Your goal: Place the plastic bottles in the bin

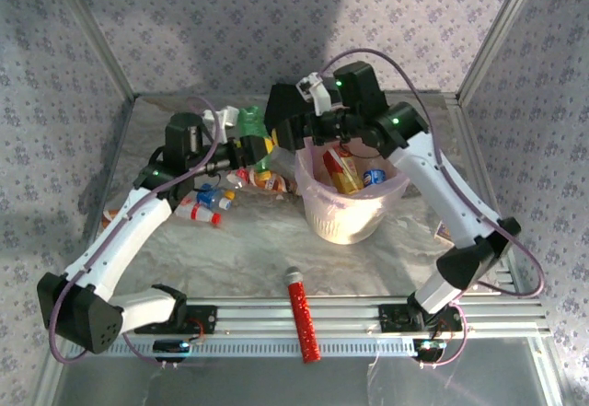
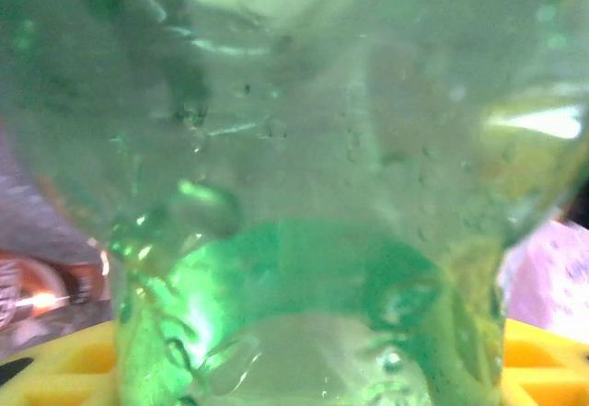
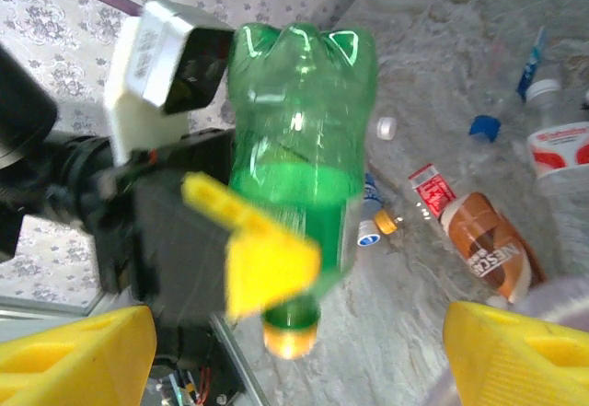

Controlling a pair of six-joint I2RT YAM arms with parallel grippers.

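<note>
Bin with bottles inside; green bottle in left hand

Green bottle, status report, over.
Left tool shut on green bottle. Right tool open, facing it. Bin right of it, part filled; right arm near its far rim.

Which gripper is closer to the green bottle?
Left. The left gripper clamps the green bottle; the right gripper sits open just short of it, by the bin.

The left arm and right arm have white shells over black joints, dotted with green lights. Purple cables loop at eight and four o'clock; the fingers are yellow.
</note>
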